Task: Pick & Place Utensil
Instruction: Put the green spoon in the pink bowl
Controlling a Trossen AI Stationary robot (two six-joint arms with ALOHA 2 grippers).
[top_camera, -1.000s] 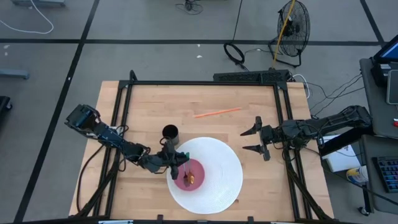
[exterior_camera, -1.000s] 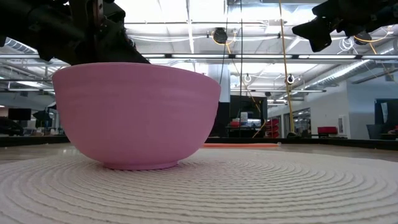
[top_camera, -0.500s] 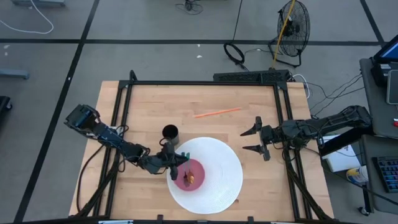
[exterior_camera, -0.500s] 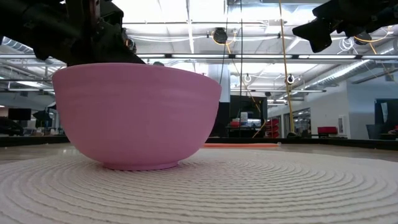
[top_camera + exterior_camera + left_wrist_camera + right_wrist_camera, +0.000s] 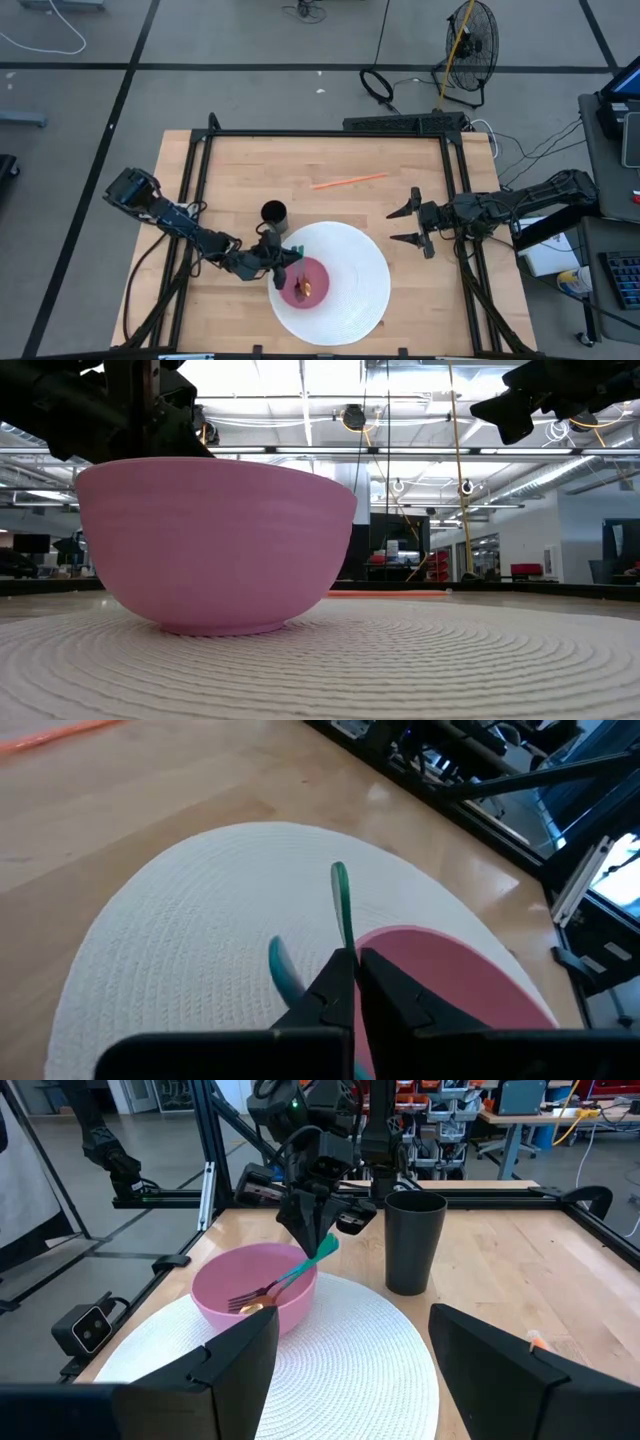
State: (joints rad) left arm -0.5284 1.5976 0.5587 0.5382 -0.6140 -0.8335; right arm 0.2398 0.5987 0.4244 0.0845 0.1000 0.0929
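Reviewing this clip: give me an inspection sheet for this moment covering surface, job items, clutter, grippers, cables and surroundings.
Surface: wooden table with a round white woven mat on it.
Job's things: pink bowl on the mat, holding a fork with a teal handle; black cup upright beside the mat.
Clutter: orange stick lying on the bare wood, apart from everything else.
Grippers: left gripper shut on the teal handle above the bowl; right gripper open, hovering off the mat's right side, holding nothing.
Cables: loops on the floor behind the table.
Surroundings: floor fan; no person seen.
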